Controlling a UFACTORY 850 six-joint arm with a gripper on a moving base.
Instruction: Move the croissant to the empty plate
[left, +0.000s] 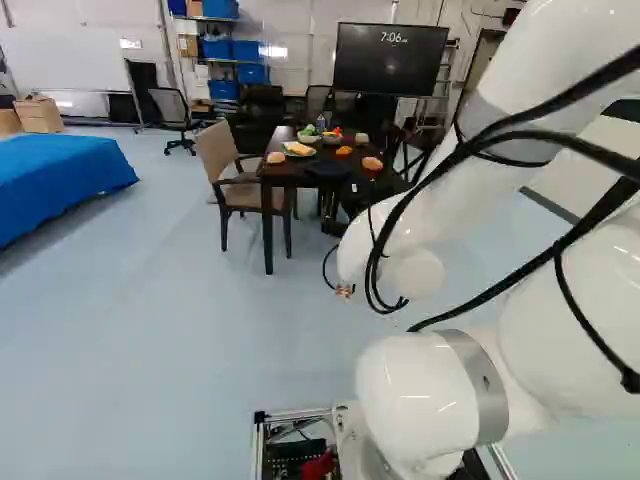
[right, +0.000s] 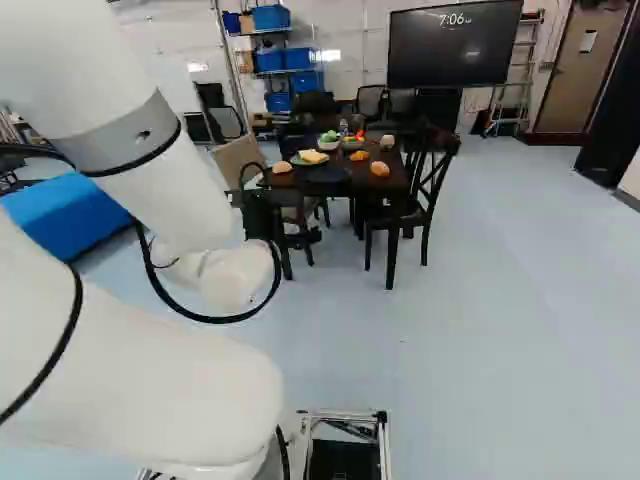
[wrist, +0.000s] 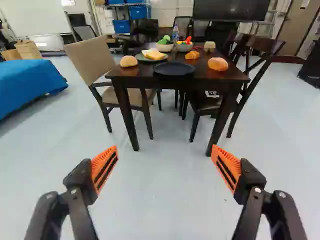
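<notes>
Its fingers spread apart, the end effector (wrist: 164, 147) faces the tabletop (wrist: 142, 71), where the croissant (wrist: 192, 54) lies well ahead, just beyond the black plate (wrist: 174, 69).

On the bench (wrist: 202, 75): empty plate (wrist: 174, 70) at the near edge, bread roll (wrist: 128, 61) to its left, another (wrist: 218, 64) to its right; croissant (wrist: 192, 54) behind, toward the right. Loaded plate (wrist: 141, 57) behind left, bowls (wrist: 184, 48) farther back, bottle (wrist: 175, 34) behind them. Chairs (wrist: 90, 57) left and right of the bench, screen (wrist: 225, 10) beyond.
</notes>
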